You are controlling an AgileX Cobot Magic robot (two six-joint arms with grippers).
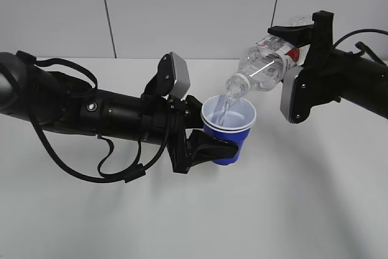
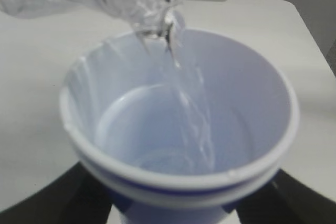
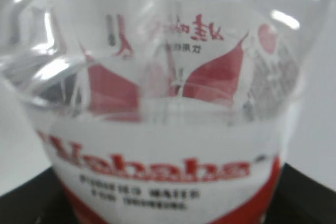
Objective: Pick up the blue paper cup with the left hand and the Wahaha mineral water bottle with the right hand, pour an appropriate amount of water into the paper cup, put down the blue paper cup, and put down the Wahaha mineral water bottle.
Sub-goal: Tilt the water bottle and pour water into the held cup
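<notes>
My left gripper [image 1: 209, 147] is shut on the blue paper cup [image 1: 229, 127] and holds it upright above the table. In the left wrist view the cup [image 2: 178, 182] fills the frame, its white inside open to me. My right gripper [image 1: 297, 59] is shut on the Wahaha mineral water bottle [image 1: 267, 68], tilted with its mouth down over the cup's rim. The water [image 1: 225, 108] runs from the mouth into the cup; the stream [image 2: 189, 114] shows against the inner wall and pools at the bottom. The bottle's red-and-white label [image 3: 163, 166] fills the right wrist view.
The white table [image 1: 303, 210] lies under both arms. A grey panelled wall [image 1: 182, 10] stands behind it. The left arm's black cables [image 1: 115, 168] hang low over the table at the left.
</notes>
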